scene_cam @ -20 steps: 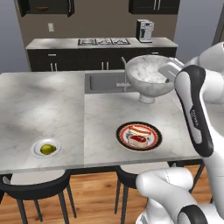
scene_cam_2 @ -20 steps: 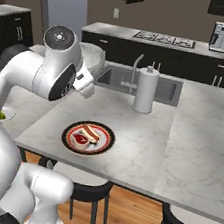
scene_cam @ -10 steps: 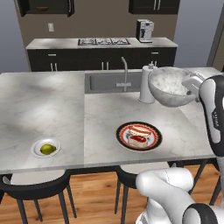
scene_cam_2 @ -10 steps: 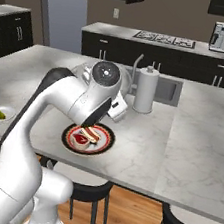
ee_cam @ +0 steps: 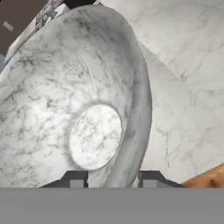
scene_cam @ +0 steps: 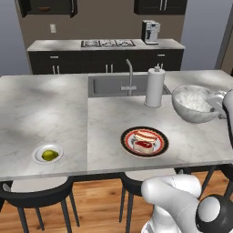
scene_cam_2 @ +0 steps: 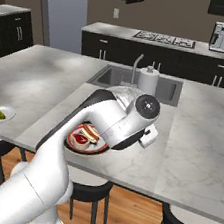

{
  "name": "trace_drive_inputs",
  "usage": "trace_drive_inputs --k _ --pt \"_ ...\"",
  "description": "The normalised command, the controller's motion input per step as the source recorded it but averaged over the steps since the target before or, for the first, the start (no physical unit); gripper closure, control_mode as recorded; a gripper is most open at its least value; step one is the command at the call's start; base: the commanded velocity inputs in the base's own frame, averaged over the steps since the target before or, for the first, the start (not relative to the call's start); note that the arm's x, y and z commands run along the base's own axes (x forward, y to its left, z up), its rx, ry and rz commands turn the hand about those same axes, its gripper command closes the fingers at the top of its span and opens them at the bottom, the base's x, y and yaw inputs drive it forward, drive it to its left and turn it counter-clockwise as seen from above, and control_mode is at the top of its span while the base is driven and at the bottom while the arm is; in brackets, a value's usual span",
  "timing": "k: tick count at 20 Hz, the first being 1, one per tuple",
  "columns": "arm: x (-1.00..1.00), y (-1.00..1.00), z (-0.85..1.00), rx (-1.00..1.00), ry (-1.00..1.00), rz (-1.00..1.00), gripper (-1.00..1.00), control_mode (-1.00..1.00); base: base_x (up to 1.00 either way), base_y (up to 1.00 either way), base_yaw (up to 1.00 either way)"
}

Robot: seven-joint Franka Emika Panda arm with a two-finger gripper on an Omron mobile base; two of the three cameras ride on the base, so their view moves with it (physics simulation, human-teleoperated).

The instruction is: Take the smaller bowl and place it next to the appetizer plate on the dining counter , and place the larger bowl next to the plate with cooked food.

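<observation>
The arm is carrying the larger bowl (scene_cam: 195,103), the second half of the task. The tool (ee_cam: 113,178) is pinching the bowl's rim, one finger inside and one outside. The bowl is hanging just above the bench (scene_cam: 54,109), right of the plate with cooked food (scene_cam: 144,141). Next, I judge, the arm should be lowering it beside that plate and letting go.
</observation>
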Motion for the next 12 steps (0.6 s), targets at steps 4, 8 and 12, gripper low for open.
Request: trace_drive_inputs --k 4,8,12 --pt "0.31 -0.41 -0.43 0.0 0.04 0.0 1.0 -1.0 0.0 0.0 0.0" --pt "0.34 -0.14 -0.53 0.0 0.0 0.0 1.0 -1.0 0.0 0.0 0.0" --pt "0.26 0.0 -0.46 0.0 0.01 0.0 1.0 -1.0 0.0 0.0 0.0"
